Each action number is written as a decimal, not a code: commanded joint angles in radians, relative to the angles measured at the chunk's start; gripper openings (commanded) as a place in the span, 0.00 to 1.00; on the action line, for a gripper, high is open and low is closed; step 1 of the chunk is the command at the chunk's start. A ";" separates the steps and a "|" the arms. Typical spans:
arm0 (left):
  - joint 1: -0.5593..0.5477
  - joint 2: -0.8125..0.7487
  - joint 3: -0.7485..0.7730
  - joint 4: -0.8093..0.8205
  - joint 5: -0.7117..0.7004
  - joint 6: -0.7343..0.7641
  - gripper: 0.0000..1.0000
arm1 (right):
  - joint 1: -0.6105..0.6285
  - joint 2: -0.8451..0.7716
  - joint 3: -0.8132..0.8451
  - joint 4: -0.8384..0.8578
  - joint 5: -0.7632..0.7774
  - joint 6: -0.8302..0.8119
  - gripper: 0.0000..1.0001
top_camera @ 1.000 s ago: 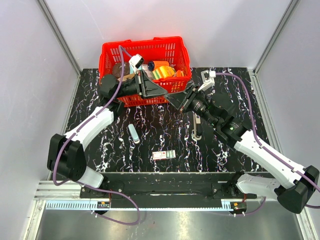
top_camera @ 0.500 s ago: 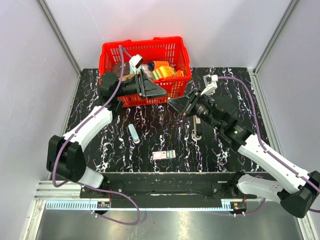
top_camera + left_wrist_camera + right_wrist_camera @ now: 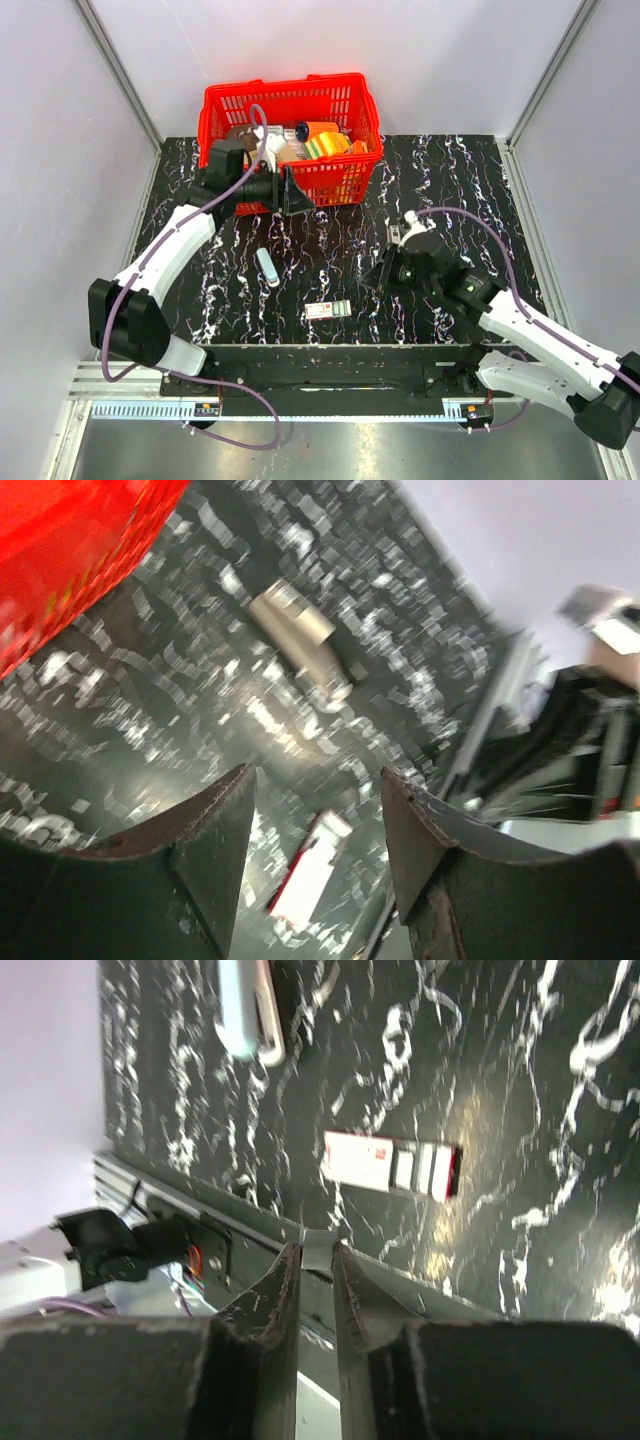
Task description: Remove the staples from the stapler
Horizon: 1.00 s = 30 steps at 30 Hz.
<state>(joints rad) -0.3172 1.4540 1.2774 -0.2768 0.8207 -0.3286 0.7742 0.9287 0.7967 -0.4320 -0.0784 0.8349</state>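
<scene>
Nearest the arms' bases, a small red-white-green box (image 3: 329, 310) lies flat on the black marbled bench (image 3: 480, 190), close to its near edge and about midway across. Just right of the box and a little farther back, the right end effector (image 3: 315, 1246) hangs over the bench, aimed toward the near left. Its wrist view shows the two fingers drawn almost together and closed on a thin grey strip (image 3: 318, 1254) pinched at their tips. What the strip is made of cannot be read.

Left of the box and farther back, well apart from it, a small silver oblong object (image 3: 267, 267) lies on the bench with nothing touching it.

The stapler (image 3: 492, 715) lies on the bench right of centre, close by the right arm's wrist, which covers all but its far end in the top view. The left wrist view seems to catch it, as a blurred long grey-silver bar just beside the right arm's black body. Neither end effector grips it.

Farther still, the left end effector (image 3: 315, 775) hovers above the bench just in front of the near wall of the red basket (image 3: 290, 88). Its fingers are spread apart with nothing between them. The basket stands at the far edge, left of centre, and holds a jumble of orange, yellow and green items.
</scene>
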 commanded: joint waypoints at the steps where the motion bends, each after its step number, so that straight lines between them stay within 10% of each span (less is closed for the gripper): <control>1: -0.016 -0.040 -0.073 -0.183 -0.239 0.354 0.56 | 0.127 0.021 0.001 -0.093 0.136 0.079 0.12; 14: -0.092 -0.064 -0.170 -0.208 -0.402 0.442 0.56 | 0.396 0.429 0.179 -0.158 0.445 0.142 0.11; 30: -0.152 -0.063 -0.185 -0.208 -0.451 0.434 0.56 | 0.412 0.656 0.243 -0.175 0.559 0.168 0.11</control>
<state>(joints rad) -0.4595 1.4216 1.0931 -0.5068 0.4023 0.0971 1.1790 1.5600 0.9920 -0.6014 0.4088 0.9855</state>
